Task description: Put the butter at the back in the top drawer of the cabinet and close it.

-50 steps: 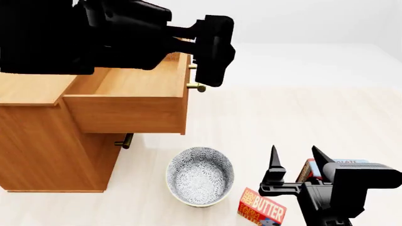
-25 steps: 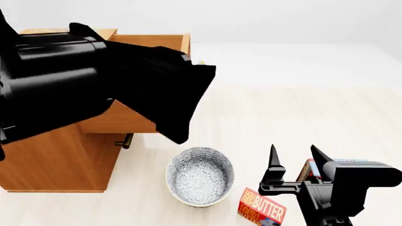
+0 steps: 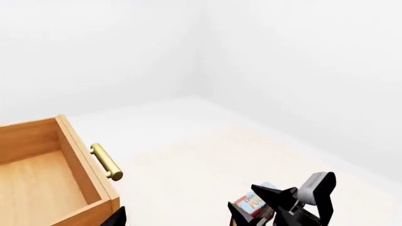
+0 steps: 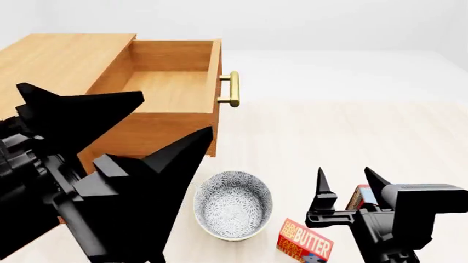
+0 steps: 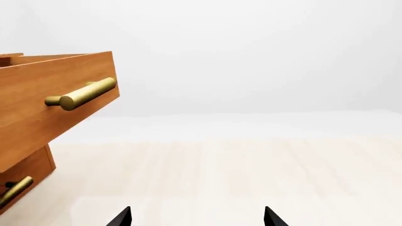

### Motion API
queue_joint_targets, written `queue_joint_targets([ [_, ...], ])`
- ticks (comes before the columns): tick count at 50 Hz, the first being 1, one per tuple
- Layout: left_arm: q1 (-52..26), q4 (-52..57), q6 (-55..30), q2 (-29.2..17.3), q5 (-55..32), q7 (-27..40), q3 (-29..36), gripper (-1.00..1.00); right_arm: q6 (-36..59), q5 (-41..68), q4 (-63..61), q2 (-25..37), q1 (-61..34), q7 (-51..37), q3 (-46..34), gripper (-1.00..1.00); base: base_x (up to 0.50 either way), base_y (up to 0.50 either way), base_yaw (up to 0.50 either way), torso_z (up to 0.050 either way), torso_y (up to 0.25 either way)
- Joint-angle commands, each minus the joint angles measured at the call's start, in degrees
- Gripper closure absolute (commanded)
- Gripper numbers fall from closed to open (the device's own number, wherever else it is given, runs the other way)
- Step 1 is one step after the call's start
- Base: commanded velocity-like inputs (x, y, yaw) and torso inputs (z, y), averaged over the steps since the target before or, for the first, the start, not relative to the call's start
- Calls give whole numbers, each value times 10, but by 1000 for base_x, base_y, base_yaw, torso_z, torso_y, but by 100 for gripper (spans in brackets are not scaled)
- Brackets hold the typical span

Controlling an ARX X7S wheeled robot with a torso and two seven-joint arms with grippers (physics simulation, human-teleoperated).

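- Now the left gripper (image 4: 157,150) has pulled back off the honey-brown wooden top drawer (image 4: 172,76), jaws spread, leaving it open
- Red-orange butter carton (image 4: 306,241) sits on the floor by the right gripper (image 4: 347,183), jaws spread

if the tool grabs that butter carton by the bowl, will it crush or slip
The butter carton looks like thin printed card, so a hard squeeze would probably dent it. Its flat faces should give the pads steady contact, though the glossy print might slide a little. It is small, so likely light.
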State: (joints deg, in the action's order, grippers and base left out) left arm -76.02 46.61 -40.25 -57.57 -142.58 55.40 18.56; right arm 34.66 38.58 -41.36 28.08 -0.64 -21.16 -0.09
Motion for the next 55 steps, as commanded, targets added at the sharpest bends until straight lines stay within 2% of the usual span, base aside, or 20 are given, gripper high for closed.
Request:
queue_joint_targets([
  [1, 111, 52, 21, -51, 29, -54, -89, -100, 61, 80, -27, 48, -25, 0, 37, -100, 0, 0, 0, 0, 0],
  [16, 206, 55, 15, -65, 50, -105, -160, -100, 221, 348, -12, 189, -108, 6, 87, -100, 0, 0, 0, 0, 0],
  [26, 250, 43, 1, -57, 77, -127, -180, -100, 298, 444, 12, 255, -193, 11, 43, -100, 0, 0, 0, 0, 0],
  [41, 309, 21, -14, -53, 109, -159, -223, -100, 401, 533, 62, 297, -342, -1, -49, -100, 0, 0, 0, 0, 0],
  [55, 340, 8, -24, -48, 126, -175, -243, -100, 497, 571, 95, 294, -462, 35, -148, -100, 0, 0, 0, 0, 0],
])
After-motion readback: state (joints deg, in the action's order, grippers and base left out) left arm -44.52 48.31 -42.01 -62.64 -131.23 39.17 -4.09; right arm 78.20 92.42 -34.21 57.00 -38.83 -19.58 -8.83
